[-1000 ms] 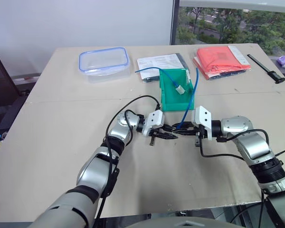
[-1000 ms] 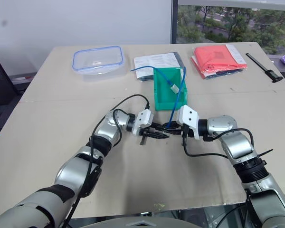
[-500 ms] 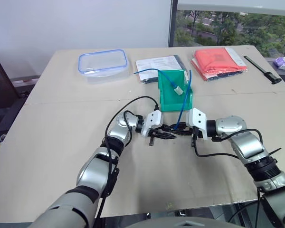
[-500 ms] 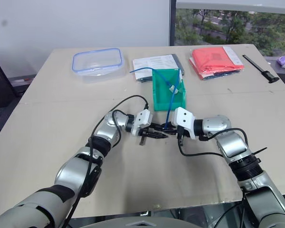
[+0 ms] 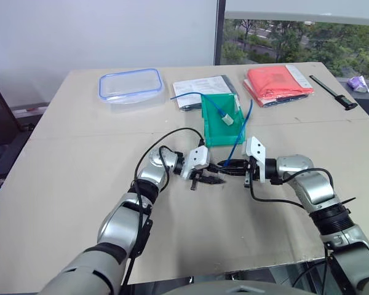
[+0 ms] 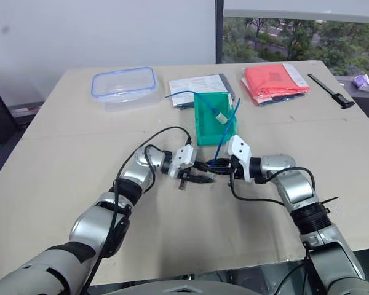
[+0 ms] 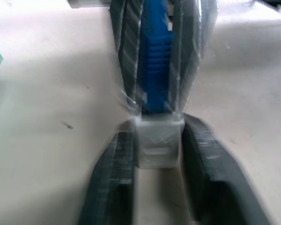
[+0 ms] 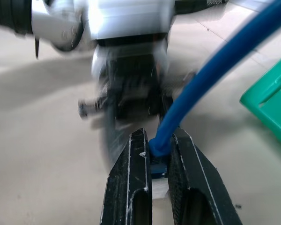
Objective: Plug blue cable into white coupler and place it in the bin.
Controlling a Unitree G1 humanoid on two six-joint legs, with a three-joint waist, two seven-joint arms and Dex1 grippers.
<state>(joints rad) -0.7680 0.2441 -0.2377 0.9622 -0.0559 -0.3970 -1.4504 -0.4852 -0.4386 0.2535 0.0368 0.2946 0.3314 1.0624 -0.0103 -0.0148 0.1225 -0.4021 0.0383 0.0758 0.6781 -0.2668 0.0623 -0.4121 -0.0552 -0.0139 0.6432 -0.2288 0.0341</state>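
Observation:
The white coupler sits between the fingers of my left gripper, which stand open just off its sides. The blue cable's plug end is seated in the coupler. My right gripper is shut on the blue boot right behind the plug. The two grippers meet tip to tip low over the table, left gripper facing right gripper. From there the cable rises and curves back over the green bin, which stands just beyond the grippers.
Another blue cable with a white end piece lies in the bin. Behind it are papers, a clear blue-rimmed container at the back left, a red folder and a black tool at the back right.
The left gripper's fingers have loosened off the coupler. Both hands stay almost where they were. The head view has shifted a little.

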